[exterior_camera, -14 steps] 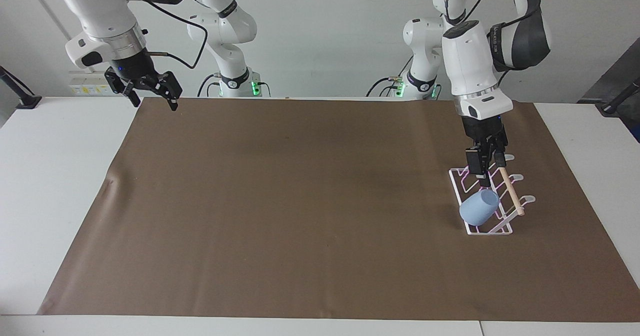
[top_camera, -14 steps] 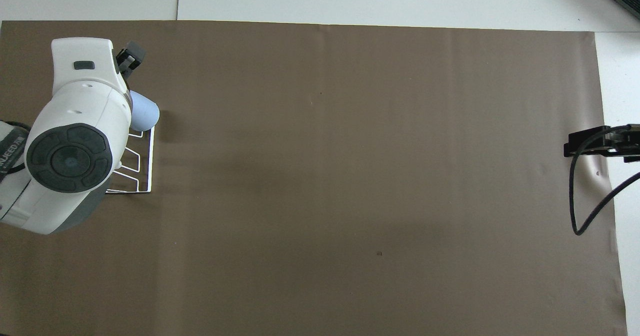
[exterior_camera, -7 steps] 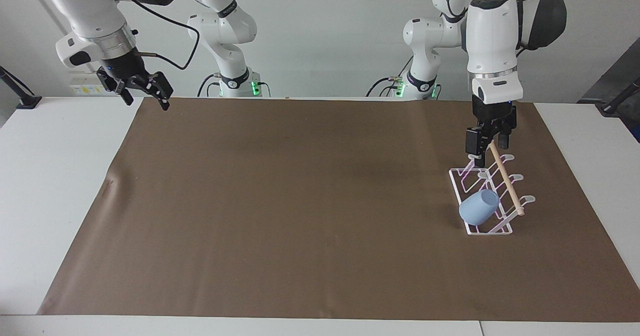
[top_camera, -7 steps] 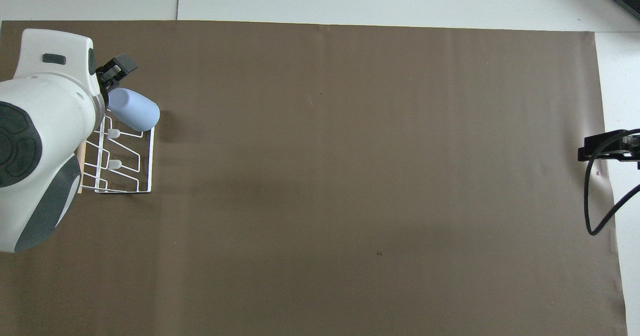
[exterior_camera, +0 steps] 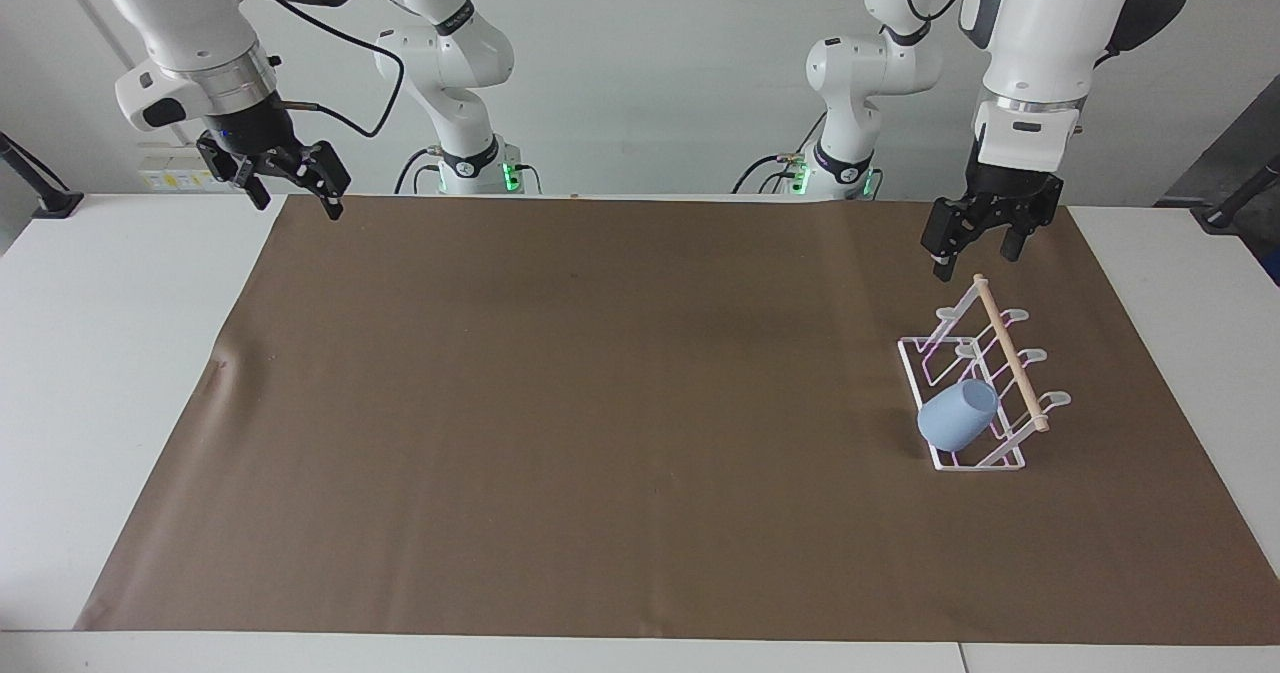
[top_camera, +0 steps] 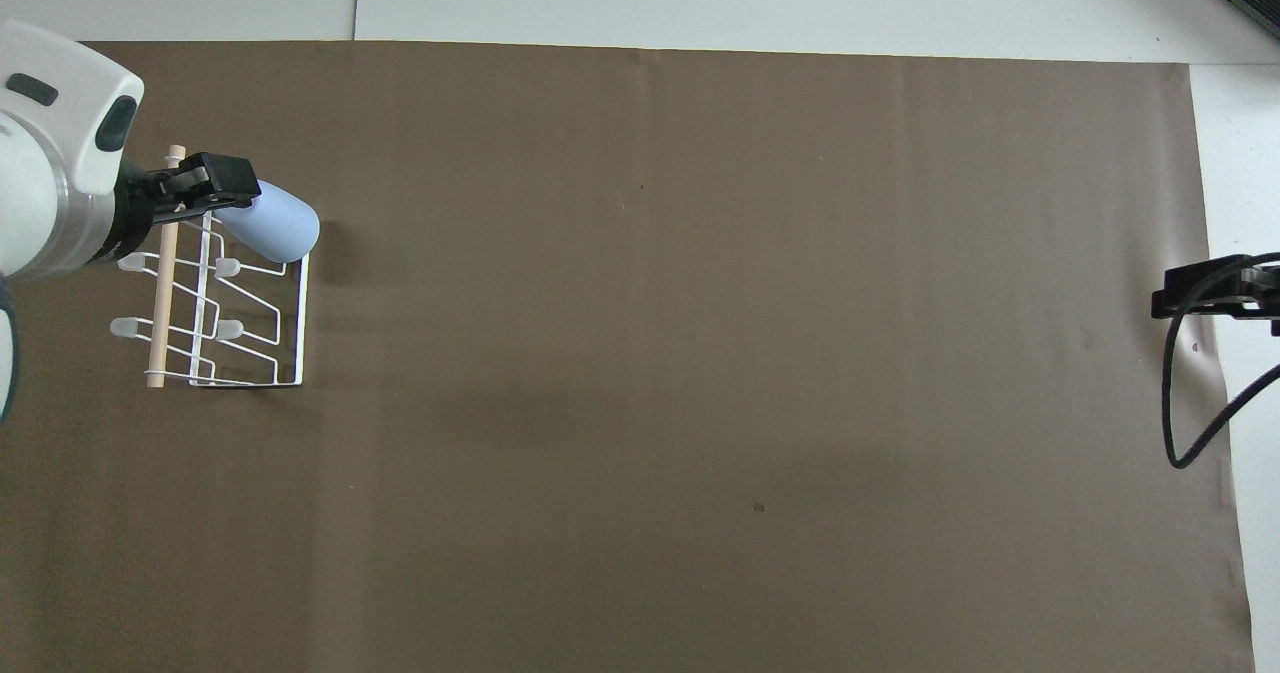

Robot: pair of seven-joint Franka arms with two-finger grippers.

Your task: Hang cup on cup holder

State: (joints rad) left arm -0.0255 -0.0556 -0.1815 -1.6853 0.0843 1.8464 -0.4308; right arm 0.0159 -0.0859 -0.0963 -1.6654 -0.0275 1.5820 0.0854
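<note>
Cup (exterior_camera: 958,415) sits tilted on the cup holder (exterior_camera: 985,388) prong — job looks done; lift your left gripper (exterior_camera: 978,246), fingers spread and empty, straight clear of the dowel (exterior_camera: 1010,365); right gripper (exterior_camera: 290,182) waits — spread too.

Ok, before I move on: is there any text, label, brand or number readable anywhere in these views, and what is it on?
None can be read.
The cup is plain blue, with no print showing.
The cup holder is bare white wire with a plain wooden dowel.
The brown mat carries no marking.
A small panel on the wall near the right arm's end has marks too small to read.
</note>
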